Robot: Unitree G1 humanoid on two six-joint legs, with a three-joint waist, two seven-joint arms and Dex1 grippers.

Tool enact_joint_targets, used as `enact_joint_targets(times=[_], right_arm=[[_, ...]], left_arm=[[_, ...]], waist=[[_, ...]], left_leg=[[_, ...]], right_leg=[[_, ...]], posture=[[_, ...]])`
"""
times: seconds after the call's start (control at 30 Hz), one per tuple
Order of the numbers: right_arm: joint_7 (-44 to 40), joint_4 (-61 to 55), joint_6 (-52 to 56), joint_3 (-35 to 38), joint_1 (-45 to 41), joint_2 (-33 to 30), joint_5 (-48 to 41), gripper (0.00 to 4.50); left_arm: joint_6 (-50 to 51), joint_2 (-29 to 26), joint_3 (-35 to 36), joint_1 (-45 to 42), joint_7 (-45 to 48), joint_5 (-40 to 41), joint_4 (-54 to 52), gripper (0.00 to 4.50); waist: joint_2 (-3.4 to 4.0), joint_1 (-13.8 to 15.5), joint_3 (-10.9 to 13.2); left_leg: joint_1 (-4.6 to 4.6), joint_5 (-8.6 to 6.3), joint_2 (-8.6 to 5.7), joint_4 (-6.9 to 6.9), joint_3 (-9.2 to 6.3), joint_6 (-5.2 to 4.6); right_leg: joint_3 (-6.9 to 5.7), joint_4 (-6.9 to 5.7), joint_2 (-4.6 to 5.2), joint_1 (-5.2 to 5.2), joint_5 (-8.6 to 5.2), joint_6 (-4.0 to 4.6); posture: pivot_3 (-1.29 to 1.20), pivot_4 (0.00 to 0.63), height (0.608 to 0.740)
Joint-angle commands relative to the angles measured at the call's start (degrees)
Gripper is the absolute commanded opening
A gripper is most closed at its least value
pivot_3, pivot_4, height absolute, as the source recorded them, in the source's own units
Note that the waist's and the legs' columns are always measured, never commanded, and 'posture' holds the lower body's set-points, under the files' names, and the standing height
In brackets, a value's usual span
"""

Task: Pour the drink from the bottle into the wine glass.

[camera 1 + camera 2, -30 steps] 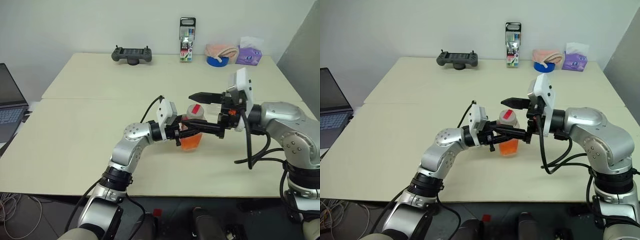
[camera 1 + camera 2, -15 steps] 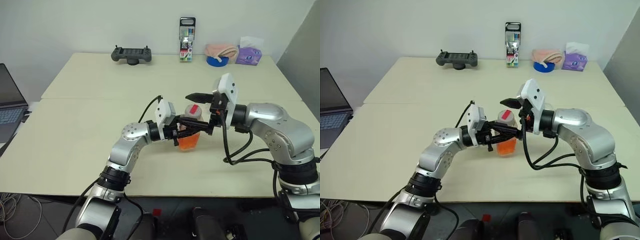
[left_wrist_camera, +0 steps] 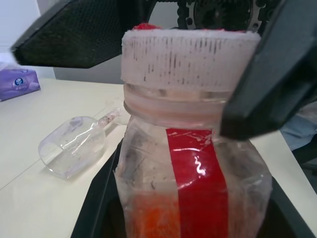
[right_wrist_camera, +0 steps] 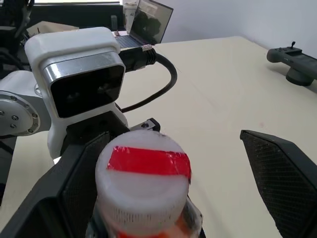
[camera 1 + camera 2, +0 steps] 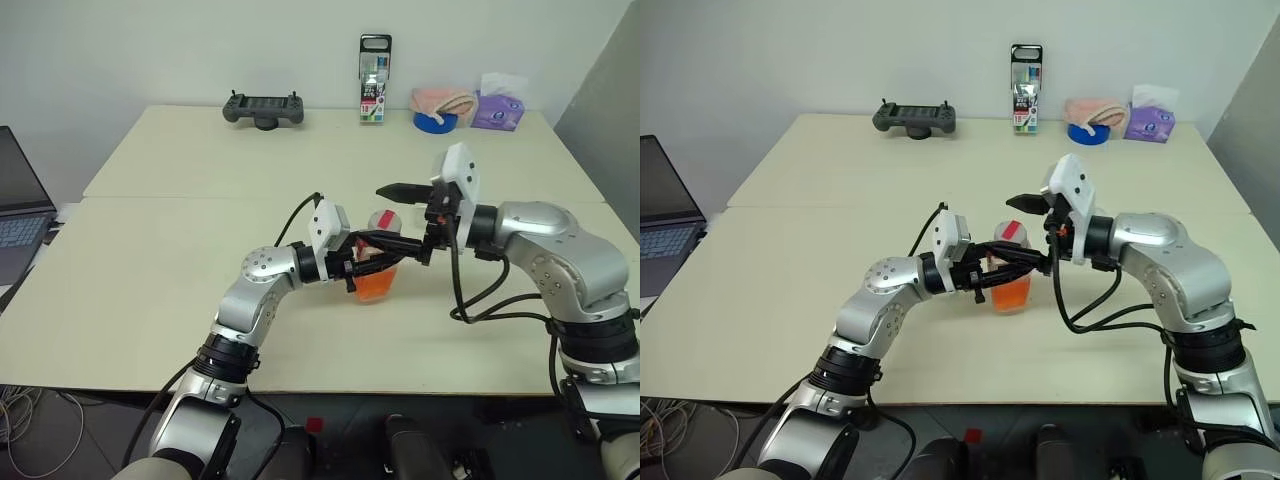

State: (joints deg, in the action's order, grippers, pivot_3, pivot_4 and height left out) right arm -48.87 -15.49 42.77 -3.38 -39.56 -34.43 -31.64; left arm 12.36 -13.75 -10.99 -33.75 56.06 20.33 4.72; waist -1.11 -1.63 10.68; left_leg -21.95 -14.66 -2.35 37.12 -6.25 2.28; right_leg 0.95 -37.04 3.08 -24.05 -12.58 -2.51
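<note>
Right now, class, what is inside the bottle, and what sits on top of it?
Orange drink fills the lower part of the bottle. A white cap with a red stripe closes the top. The bottle's base shows below the left gripper.

A pale beige surface (image 5: 180, 290), made of two tops butted together, carries the bottle (image 5: 380, 270) near its middle. Along the far edge rest a black controller (image 5: 263, 108), an upright marker pack (image 5: 374, 80), blue tape (image 5: 434, 122), a pink cloth (image 5: 443, 100) and purple tissues (image 5: 497, 112). A wine glass (image 3: 74, 146) lies on its side.
</note>
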Motion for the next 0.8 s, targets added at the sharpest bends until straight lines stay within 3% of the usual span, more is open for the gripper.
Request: enact_joint_targets(times=[0.03, 0.53, 0.8], right_arm=[[-0.97, -1.48, -0.15, 4.89, 0.64, -2.14, -2.31, 4.5], [-4.91, -8.52, 1.99, 6.97, 5.62, -5.6, -10.65, 4.5], [5.2, -10.16, 3.14, 4.09, 2.32, -0.28, -8.75, 4.5]], left_arm=[[-0.57, 0.14, 0.15, -0.57, 0.58, 0.68, -2.88, 1.69], [-0.73, 0.25, 0.37, -1.4, 1.31, 0.31, -1.85, 1.69], [-0.8, 0.24, 0.86, -2.13, 0.81, 0.16, -1.32, 1.69]], waist=[[0.0, -0.03, 0.0], [0.0, -0.04, 0.0], [0.0, -0.07, 0.0]], left_leg=[[0.0, 0.0, 0.0, 0.0, 0.02, 0.0], [0.01, 0.0, 0.01, 0.0, 0.02, -0.01], [0.02, 0.01, 0.02, 0.04, 0.02, -0.01]], right_leg=[[0.01, 0.0, 0.0, -0.01, 0.0, 0.0], [0.0, 0.0, 0.0, 0.0, 0.0, -0.01], [0.0, -0.05, -0.02, 0.0, 0.0, -0.04]], posture=[[0.0, 0.15, 0.74], [0.0, 0.15, 0.74], [0.0, 0.15, 0.74]])
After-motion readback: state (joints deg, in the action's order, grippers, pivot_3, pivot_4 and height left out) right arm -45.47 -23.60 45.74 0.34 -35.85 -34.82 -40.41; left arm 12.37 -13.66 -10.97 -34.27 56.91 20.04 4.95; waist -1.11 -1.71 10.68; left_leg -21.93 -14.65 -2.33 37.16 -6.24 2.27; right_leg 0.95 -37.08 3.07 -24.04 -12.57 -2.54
